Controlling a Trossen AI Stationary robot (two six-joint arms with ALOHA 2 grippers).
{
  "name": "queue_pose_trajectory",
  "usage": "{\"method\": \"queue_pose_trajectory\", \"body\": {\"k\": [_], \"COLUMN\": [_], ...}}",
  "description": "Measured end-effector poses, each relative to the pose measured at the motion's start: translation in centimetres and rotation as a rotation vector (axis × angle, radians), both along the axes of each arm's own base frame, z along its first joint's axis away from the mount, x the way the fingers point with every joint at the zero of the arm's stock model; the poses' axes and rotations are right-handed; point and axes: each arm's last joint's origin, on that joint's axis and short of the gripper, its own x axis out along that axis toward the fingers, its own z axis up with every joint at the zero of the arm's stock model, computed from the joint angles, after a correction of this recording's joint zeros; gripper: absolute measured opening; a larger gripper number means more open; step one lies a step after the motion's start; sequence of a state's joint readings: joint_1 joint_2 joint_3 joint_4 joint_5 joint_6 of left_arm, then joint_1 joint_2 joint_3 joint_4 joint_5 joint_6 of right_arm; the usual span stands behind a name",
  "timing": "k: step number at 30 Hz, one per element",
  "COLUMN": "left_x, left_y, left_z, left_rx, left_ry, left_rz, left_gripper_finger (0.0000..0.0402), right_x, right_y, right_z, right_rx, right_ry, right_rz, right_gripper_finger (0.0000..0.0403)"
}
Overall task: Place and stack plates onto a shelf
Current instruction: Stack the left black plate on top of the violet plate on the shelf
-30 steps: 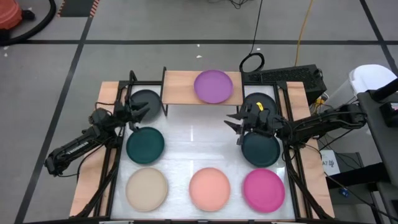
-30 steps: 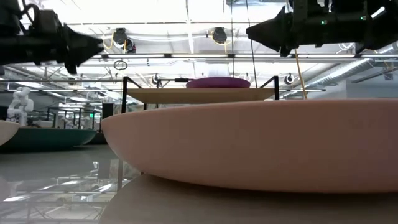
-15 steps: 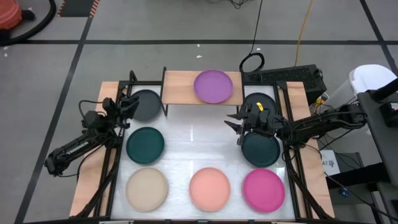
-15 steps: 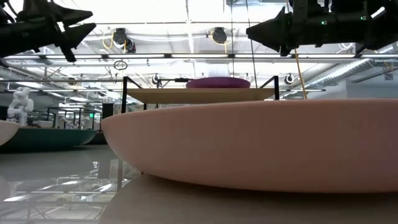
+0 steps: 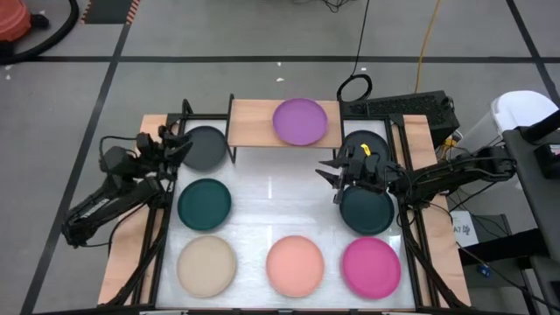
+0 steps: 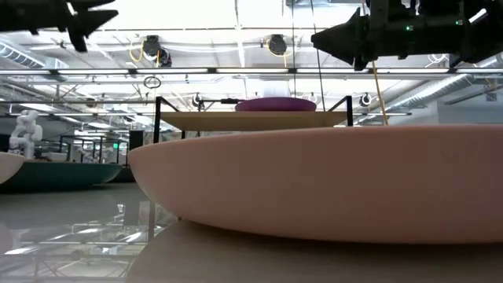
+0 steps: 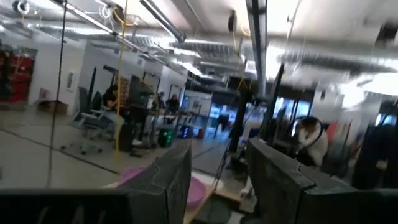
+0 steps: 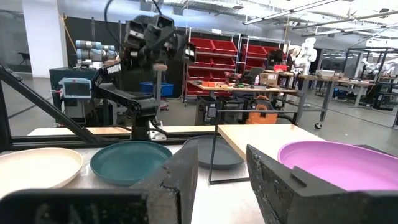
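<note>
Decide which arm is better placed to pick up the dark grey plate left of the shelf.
Left. The left tool hangs open at the dark grey plate, while the right tool waits across the table by a teal plate.

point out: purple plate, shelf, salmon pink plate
purple plate (image 5: 300,121), high view, centre of its face.
shelf (image 5: 249,122), high view, bare wood left of the plate.
salmon pink plate (image 5: 295,265), high view, centre of its face.

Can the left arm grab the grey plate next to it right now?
Probably yes. The left gripper hangs open by the edge of the grey plate, which lies bare on the table beside the shelf. Nothing sits on it or between them, though the shelf leg stands close.
</note>
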State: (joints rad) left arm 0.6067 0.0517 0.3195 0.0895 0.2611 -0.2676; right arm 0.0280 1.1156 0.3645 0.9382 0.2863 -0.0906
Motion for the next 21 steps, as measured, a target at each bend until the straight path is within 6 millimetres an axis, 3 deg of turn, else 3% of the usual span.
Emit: {"method": "queue_pose_trajectory", "body": {"k": [6, 11, 21], "left_x": [-0.4, -0.6, -0.5], "left_y": [-0.3, -0.4, -0.2], "left_z": [2.2, 2.8, 2.2], "left_rx": [0.073, -0.032, -0.133], "left_ry": [0.002, -0.058, -0.028], "left_rz": [0.023, -0.026, -0.018], "left_gripper_finger": [0.0159, 0.0159, 0.0159], "right_x": [0.0, 0.0, 0.0], "right_y": [0.0, 0.0, 0.0], "right_z": [0.0, 0.0, -0.1], "right_rx": [0.000, 0.000, 0.000], "right_ry": [-0.003, -0.003, 0.008], "right_rz": [0.000, 0.000, 0.000], "right_gripper_finger": [0.0121, 0.0121, 0.0121]}}
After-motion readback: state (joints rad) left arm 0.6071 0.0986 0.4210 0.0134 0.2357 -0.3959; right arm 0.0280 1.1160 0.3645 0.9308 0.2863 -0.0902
